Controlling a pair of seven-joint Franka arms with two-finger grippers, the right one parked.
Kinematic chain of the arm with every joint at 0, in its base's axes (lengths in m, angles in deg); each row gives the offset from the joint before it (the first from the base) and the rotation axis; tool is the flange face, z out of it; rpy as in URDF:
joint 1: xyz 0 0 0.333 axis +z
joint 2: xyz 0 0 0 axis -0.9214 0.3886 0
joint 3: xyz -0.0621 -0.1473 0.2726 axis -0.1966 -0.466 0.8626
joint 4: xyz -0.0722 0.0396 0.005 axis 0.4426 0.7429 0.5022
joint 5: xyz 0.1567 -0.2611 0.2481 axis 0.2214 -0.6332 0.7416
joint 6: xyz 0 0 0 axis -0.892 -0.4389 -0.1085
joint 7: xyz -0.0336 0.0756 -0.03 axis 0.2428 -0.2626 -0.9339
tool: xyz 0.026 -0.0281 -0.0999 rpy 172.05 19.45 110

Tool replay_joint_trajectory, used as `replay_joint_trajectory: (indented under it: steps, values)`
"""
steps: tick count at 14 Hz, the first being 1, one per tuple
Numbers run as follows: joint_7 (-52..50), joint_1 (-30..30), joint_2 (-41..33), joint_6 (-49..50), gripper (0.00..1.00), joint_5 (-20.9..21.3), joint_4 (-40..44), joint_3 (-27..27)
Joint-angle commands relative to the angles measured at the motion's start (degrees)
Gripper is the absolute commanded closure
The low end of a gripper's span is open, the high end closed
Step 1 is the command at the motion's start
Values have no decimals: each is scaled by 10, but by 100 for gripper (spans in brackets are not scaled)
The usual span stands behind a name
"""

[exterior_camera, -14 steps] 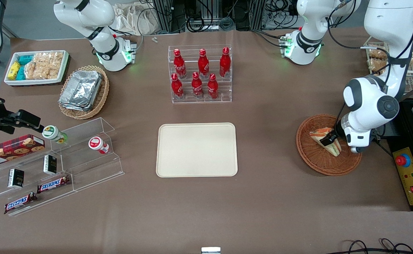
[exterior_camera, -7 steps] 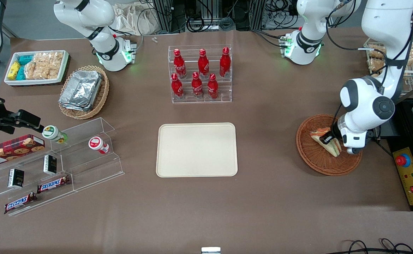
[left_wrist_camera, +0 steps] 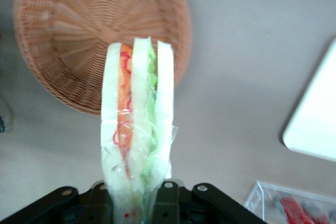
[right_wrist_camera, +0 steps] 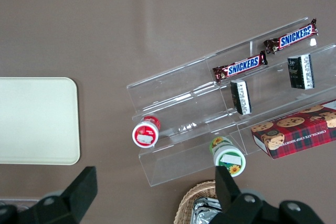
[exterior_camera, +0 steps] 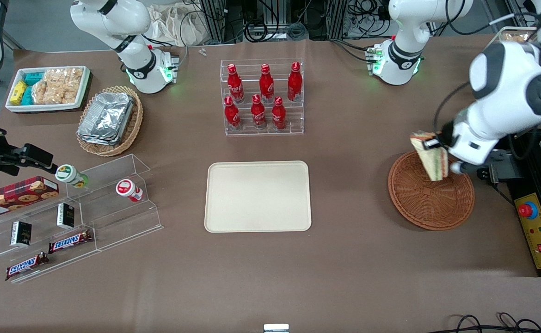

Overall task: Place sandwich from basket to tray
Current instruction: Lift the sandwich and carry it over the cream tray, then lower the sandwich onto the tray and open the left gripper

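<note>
Jaws clamped on the sandwich, the gripper hangs above the basket; its fingertips are hidden by the bread.

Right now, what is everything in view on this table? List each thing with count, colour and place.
Triangular wedge sandwich: one, white bread with orange and green filling, held above the basket.
Round woven wicker basket: one, reddish-brown, toward the working arm's end.
Flat rectangular tray: one, cream, mid-table.
Cola bottles: six, red, in a clear rack farther from the camera than the tray.
Oval wicker basket of foil containers: one, tan, toward the parked arm's end.
White bin of snack packets: one, beside it.
Snickers bars: two, on the clear stepped shelf.
Claw: shut on the sandwich.
</note>
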Motion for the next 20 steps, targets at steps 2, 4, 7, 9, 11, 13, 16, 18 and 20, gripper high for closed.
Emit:
replay_joint_trajectory:
  steps: [2,4,7,9,11,13,16,18,20]
  values:
    - [-17,-2,44,-9,100,-5,48,-126]
    - [-91,-5,91,-60,100,12,64,-199]
    - [-110,-39,172,-158,100,73,64,-239]
    - [-130,-56,229,-229,100,83,66,-239]
    - [-169,-74,305,-293,100,131,90,-235]
    - [-205,-77,371,-295,100,185,140,-235]
    - [-256,-99,423,-295,100,251,164,-232]
    - [-273,-99,428,-296,100,270,164,-232]
    - [-268,-99,439,-298,42,271,164,-232]
